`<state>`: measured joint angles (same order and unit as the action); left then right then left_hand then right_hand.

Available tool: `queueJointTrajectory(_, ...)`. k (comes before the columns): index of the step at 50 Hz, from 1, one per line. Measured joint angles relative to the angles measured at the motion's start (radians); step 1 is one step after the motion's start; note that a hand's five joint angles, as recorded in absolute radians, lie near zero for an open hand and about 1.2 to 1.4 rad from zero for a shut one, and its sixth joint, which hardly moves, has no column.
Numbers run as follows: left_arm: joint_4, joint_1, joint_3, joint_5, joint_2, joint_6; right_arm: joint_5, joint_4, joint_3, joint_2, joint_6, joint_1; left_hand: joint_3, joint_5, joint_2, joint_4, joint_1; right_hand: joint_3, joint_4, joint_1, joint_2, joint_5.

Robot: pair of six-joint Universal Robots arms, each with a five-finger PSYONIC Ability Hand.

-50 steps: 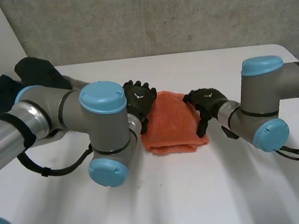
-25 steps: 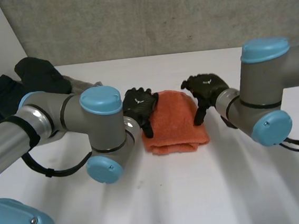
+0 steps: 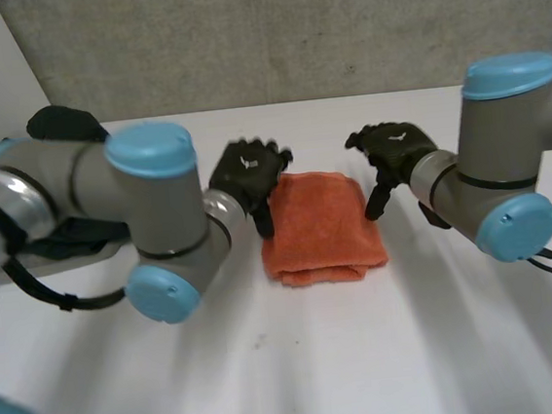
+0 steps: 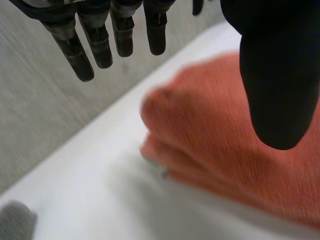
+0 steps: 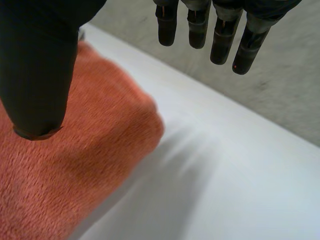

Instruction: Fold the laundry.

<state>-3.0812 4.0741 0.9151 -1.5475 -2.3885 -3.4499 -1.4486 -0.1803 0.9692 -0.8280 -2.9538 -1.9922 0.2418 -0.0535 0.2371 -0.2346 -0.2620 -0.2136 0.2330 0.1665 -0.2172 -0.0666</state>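
Dark clothes (image 3: 65, 125) lie heaped well left of the towel (image 3: 319, 224), which sits folded into a thick orange pad on the table (image 3: 301, 361). The left hand (image 3: 246, 174) hovers just off the towel's left edge, fingers straight and spread, holding nothing. The right hand (image 3: 395, 149) does likewise off its right edge. This fold looks finished, so the next move probably calls for fetching a dark piece.

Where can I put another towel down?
The biggest bare patch of table is in front of the orange towel. A thinner strip runs behind it, up to the wall. It is crowded beside the towel, at the left hand and right hand, and by the dark clothes.
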Motion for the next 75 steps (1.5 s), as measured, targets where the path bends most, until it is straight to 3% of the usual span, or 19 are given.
queueJointTrajectory(4,0.002,0.009,0.033,0.05,0.107,0.037,-0.038,0.083,0.141,-0.1,-0.078,0.019,-0.013,0.008,-0.013,0.013,0.029,0.0,0.0,0.0,0.0,0.0)
queueJointTrajectory(10,0.024,0.038,0.113,0.208,0.258,0.107,-0.05,0.146,0.32,-0.182,-0.211,0.046,-0.013,0.008,-0.013,0.013,0.029,0.0,0.0,0.0,0.0,0.0)
queueJointTrajectory(11,0.034,0.049,0.136,0.258,0.29,0.124,-0.033,0.153,0.369,-0.192,-0.251,0.053,-0.013,0.008,-0.013,0.013,0.029,0.0,0.0,0.0,0.0,0.0)
queueJointTrajectory(13,0.037,0.052,0.142,0.271,0.297,0.127,-0.028,0.155,0.379,-0.193,-0.259,0.055,-0.013,0.008,-0.013,0.013,0.029,0.0,0.0,0.0,0.0,0.0)
queueJointTrajectory(14,0.048,0.066,0.168,0.327,0.327,0.143,-0.013,0.157,0.4,-0.196,-0.277,0.057,-0.013,0.008,-0.013,0.013,0.029,0.0,0.0,0.0,0.0,0.0)
queueJointTrajectory(16,0.059,0.082,0.196,0.381,0.352,0.157,0.048,0.162,0.456,-0.187,-0.336,0.063,-0.013,0.008,-0.013,0.013,0.029,0.0,0.0,0.0,0.0,0.0)
queueJointTrajectory(19,0.064,0.094,0.212,0.405,0.362,0.162,0.082,0.162,0.468,-0.162,-0.371,0.062,-0.013,0.008,-0.013,0.013,0.029,0.0,0.0,0.0,0.0,0.0)
queueJointTrajectory(32,0.064,0.113,0.263,0.4,0.351,0.162,0.095,0.174,0.349,0.005,-0.443,0.046,-0.013,0.008,-0.013,0.013,0.029,-0.002,0.0,0.004,-0.003,0.0)
queueJointTrajectory(48,0.059,0.118,0.281,0.4,0.347,0.163,0.034,0.174,0.178,0.119,-0.443,0.004,-0.013,0.008,-0.013,0.013,0.029,-0.287,0.25,0.249,-0.286,-0.219)
queueJointTrajectory(53,0.058,0.121,0.288,0.4,0.348,0.163,0.033,0.174,0.148,0.129,-0.442,-0.001,-0.013,0.008,-0.013,0.013,0.029,-0.475,0.456,0.391,-0.477,-0.394)
queueJointTrajectory(56,0.056,0.124,0.298,0.4,0.349,0.163,0.029,0.174,0.118,0.147,-0.439,-0.002,-0.013,0.008,-0.013,0.013,0.029,-0.714,0.75,0.557,-0.723,-0.655)
queueJointTrajectory(60,0.055,0.125,0.306,0.401,0.35,0.163,0.026,0.173,0.093,0.16,-0.437,-0.002,-0.013,0.008,-0.013,0.013,0.029,-0.822,0.926,0.635,-0.831,-0.787)
queueJointTrajectory(65,0.055,0.125,0.312,0.401,0.351,0.163,0.02,0.176,0.048,0.166,-0.43,0.002,-0.013,0.008,-0.013,0.013,0.029,-0.871,0.952,0.678,-0.884,-0.79)
queueJointTrajectory(72,0.054,0.125,0.312,0.4,0.354,0.163,0.015,0.169,-0.087,0.195,-0.398,0.077,-0.013,0.008,-0.013,0.013,0.029,-0.878,0.952,0.681,-0.889,-0.79)
queueJointTrajectory(75,0.053,0.124,0.309,0.4,0.356,0.163,-0.007,0.126,-0.266,0.264,-0.334,0.204,-0.013,0.008,-0.013,0.013,0.029,-0.887,0.953,0.681,-0.889,-0.804)
